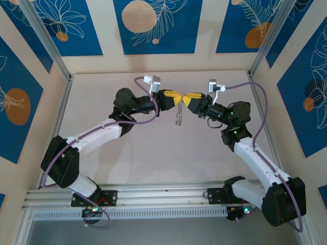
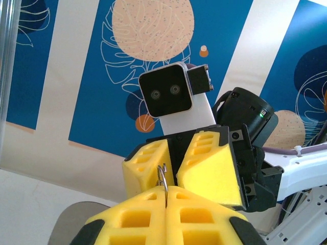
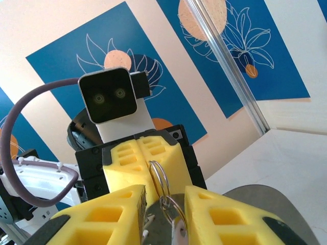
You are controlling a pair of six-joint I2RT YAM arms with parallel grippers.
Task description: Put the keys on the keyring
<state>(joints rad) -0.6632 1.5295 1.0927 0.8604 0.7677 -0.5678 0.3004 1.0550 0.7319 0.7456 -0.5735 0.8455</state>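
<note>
above the table [image 1: 153, 168], the left claw [image 2: 166, 194] is pressed shut on the keyring [image 1: 179, 115], hung between both claws; the right claw [image 3: 164, 196] is part spread around a key [image 3: 179, 229], grip unclear. the key could be dropped if tugged.

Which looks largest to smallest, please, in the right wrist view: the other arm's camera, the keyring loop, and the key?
1. Camera.
2. Keyring loop.
3. Key, cut off at the frame edge, so unsure.

- Left arm [image 1: 97, 135] and right arm [image 1: 255, 158] bend inward above the middle of the counter [image 1: 153, 168], tips meeting.
- Left end effector [image 1: 179, 96]: fingers pressed together on the keyring [image 2: 162, 176].
- Right end effector [image 1: 190, 97]: fingers slightly parted.
</note>
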